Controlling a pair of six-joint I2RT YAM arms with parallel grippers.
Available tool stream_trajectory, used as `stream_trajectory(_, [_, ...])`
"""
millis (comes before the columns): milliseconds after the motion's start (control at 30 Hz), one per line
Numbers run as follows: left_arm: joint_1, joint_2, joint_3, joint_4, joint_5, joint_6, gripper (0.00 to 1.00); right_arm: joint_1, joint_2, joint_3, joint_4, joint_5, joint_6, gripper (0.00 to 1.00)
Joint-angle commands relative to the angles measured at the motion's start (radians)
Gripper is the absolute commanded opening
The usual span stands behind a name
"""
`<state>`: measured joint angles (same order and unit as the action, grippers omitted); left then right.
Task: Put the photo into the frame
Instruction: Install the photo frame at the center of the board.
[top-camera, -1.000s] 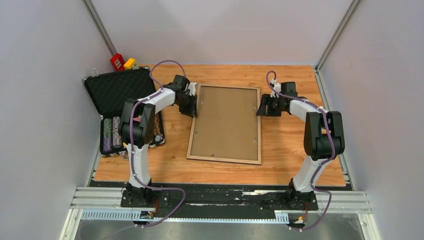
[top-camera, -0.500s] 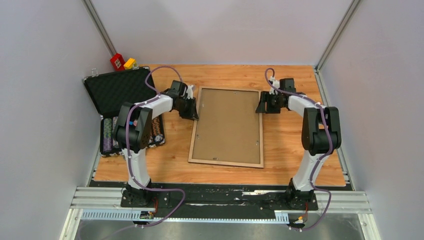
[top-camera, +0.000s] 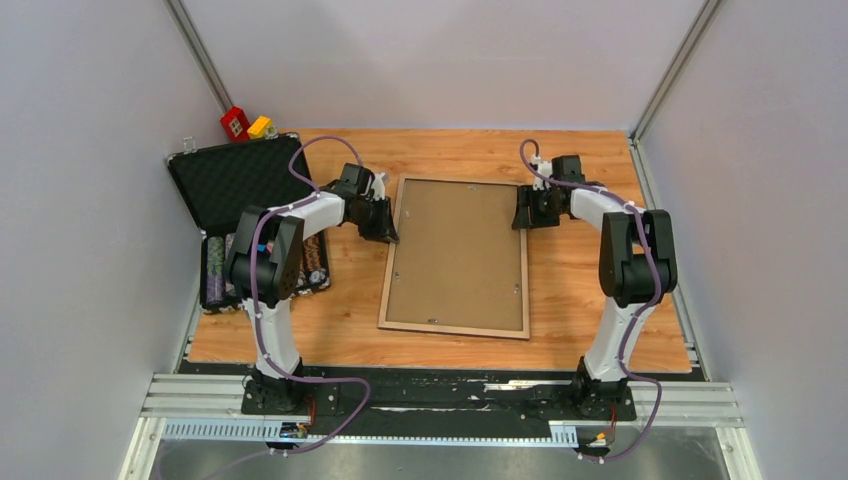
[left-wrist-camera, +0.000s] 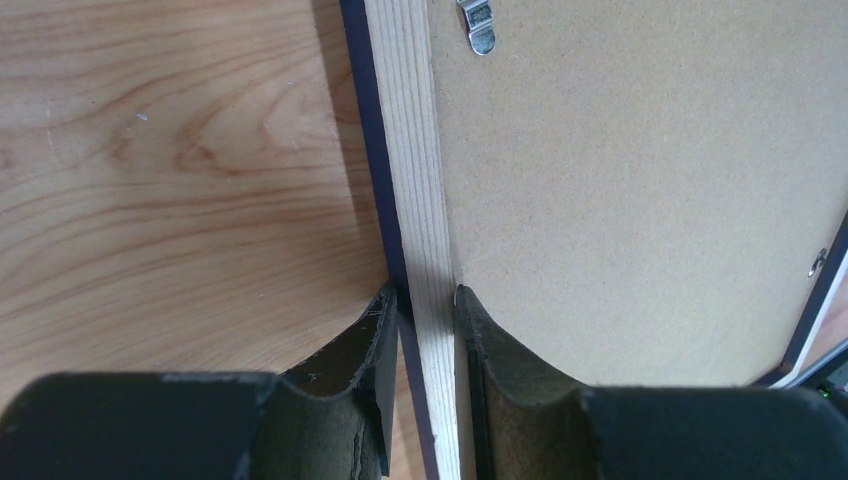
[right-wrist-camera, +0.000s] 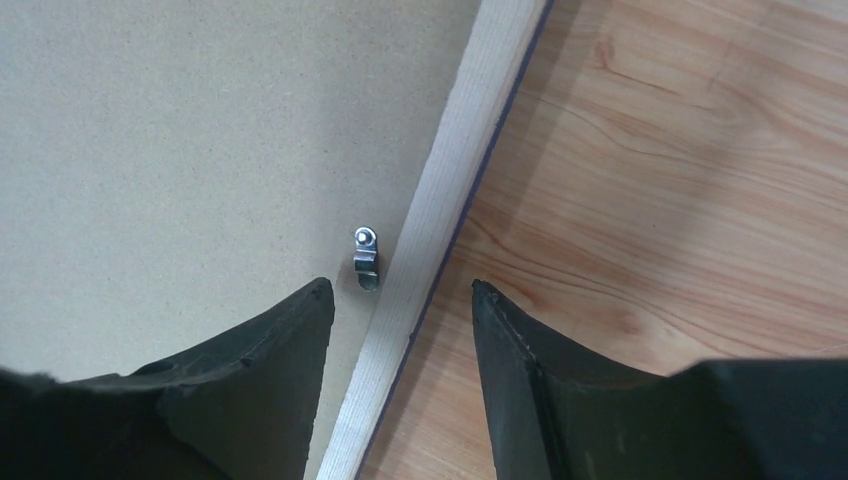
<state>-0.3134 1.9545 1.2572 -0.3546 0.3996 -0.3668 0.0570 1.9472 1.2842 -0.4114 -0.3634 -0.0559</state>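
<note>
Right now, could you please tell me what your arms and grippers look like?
Both the left arm and right arm have white links with black joints, and a purple cable loops along each. The left gripper and right gripper have black, curved, tapering fingers.

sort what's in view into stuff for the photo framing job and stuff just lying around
For the job: frame, backing panel, left gripper, right gripper; photo not in view.
Lying about: black chip case, red block, yellow block.
</note>
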Motion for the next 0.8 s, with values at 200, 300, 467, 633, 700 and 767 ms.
stream_trajectory(200, [-0.013,-0.022,-0.015,-0.018,0.074,-0.016,0.0,0.035,0.025,0.049,-0.003,0.09,-0.027,0.51])
stream_trajectory(300, [-0.013,-0.023,-0.015,-0.018,0.072,-0.013,0.0,0.036,0.027,0.053,-0.004,0.1,-0.03,0.5])
stream_trajectory(467, [-0.013,-0.023,-0.015,-0.018,0.071,-0.011,0.0,0.036,0.025,0.062,-0.007,0.108,-0.044,0.46])
stream_trajectory(633, [-0.013,-0.022,-0.015,-0.018,0.07,-0.009,0.0,0.035,0.026,0.062,-0.012,0.109,-0.059,0.42])
stream_trajectory(700, [-0.013,-0.022,-0.014,-0.02,0.071,-0.009,0.0,0.035,0.027,0.062,-0.012,0.114,-0.068,0.41])
stream_trajectory(767, [-0.013,-0.02,-0.013,-0.019,0.07,-0.008,0.0,0.037,0.028,0.064,-0.013,0.116,-0.075,0.39])
